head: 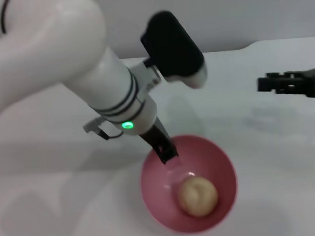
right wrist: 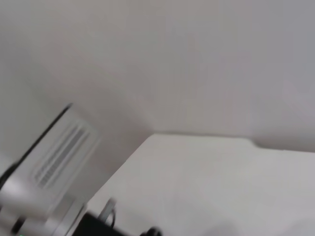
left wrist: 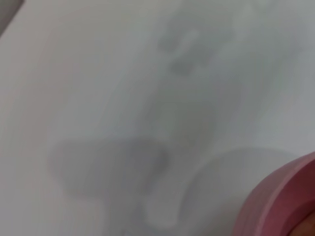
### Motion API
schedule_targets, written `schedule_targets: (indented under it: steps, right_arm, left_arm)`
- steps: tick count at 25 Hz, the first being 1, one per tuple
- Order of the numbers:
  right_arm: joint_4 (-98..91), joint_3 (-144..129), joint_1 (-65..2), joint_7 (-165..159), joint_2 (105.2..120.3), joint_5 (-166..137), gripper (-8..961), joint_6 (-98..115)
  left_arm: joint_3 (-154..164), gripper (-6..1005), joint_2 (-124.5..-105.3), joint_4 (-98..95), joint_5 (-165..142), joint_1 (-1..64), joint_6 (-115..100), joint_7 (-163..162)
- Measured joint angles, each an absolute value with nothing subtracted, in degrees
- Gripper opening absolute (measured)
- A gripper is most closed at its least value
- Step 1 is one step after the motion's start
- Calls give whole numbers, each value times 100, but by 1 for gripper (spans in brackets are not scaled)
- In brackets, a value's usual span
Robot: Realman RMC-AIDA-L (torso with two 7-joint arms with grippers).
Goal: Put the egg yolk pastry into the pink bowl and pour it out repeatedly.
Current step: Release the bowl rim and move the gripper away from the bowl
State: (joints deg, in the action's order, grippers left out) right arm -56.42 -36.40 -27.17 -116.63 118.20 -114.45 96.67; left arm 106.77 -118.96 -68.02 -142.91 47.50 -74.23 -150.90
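Left arm fills the upper-left of head view; left gripper [head: 165, 150] is clamped on far rim of the pink bowl [head: 223, 162]. Egg yolk pastry [head: 197, 196] lies inside, round, w/o clear long axis. White table [head: 279, 158] is bare around the bowl. Right gripper [head: 293, 83] hangs far right, well apart; its state I cannot tell.

Pink bowl [head: 214, 162] (glossy), pale tan pastry [head: 197, 197]
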Motion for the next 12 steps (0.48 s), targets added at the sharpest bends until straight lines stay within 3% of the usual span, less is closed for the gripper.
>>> schedule_targets:
  steps: [9, 12]
  right_arm:
    - [-5492, -3460, -2489, -11652, 11843, -11376, 567, 9658]
    - [-5440, -3460, -2502, -11650, 11843, -11374, 567, 9658]
  left_arm:
    - [10893, 37, -11908, -6733, -14162, 4697, -7010, -15215]
    - [10888, 135, -11909, -6733, -14162, 4674, -6968, -15233]
